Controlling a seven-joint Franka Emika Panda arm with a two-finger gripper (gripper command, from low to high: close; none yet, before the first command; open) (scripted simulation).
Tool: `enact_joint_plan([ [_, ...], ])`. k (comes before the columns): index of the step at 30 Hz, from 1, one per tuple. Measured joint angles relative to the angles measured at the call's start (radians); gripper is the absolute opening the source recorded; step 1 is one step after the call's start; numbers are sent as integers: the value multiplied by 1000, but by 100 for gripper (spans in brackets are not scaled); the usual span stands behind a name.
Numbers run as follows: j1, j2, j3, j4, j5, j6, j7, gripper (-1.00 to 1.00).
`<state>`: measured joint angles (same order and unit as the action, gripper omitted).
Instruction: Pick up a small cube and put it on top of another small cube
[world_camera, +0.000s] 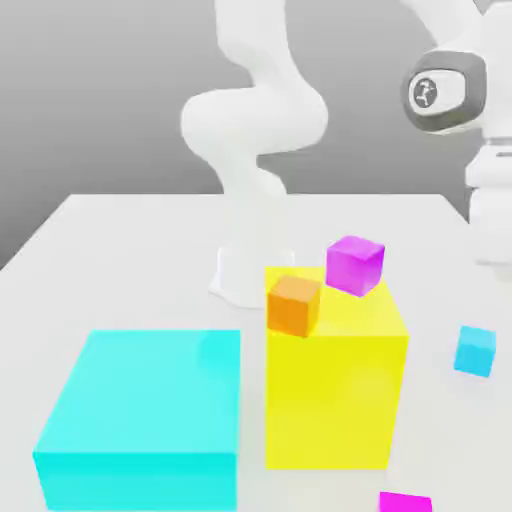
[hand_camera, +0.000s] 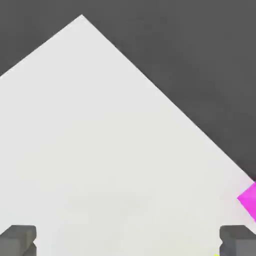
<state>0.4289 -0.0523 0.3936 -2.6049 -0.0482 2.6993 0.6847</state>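
The small cube (world_camera: 475, 351), plain sky-blue, sits on the white table (world_camera: 120, 260) at the exterior view's right. The arm's white hand (world_camera: 492, 205) hangs above and slightly behind it, well clear of the table. In the hand view my gripper (hand_camera: 128, 242) is open, its two grey fingertips (hand_camera: 19, 240) far apart with only bare table between them. A magenta cube (hand_camera: 249, 199) pokes in at that picture's edge.
A large cyan block (world_camera: 145, 410) and a tall yellow block (world_camera: 335, 390) stand side by side at the front. On the yellow block rest a small orange cube (world_camera: 293, 305) and a magenta cube (world_camera: 354, 265). Another magenta cube (world_camera: 405, 502) lies at the front edge.
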Motion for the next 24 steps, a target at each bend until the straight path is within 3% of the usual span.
enact_joint_plan([
  [5, 104, 194, 21, -55, -132, 99, 64, 0],
  [10, 256, 375, -158, -23, -303, 232, 190, 0],
  [11, 275, 396, -182, -18, -321, 248, 204, -100],
  [18, 273, 394, -179, -19, -322, 246, 205, -100],
  [24, 181, 207, -50, -56, -109, 103, 44, -100],
])
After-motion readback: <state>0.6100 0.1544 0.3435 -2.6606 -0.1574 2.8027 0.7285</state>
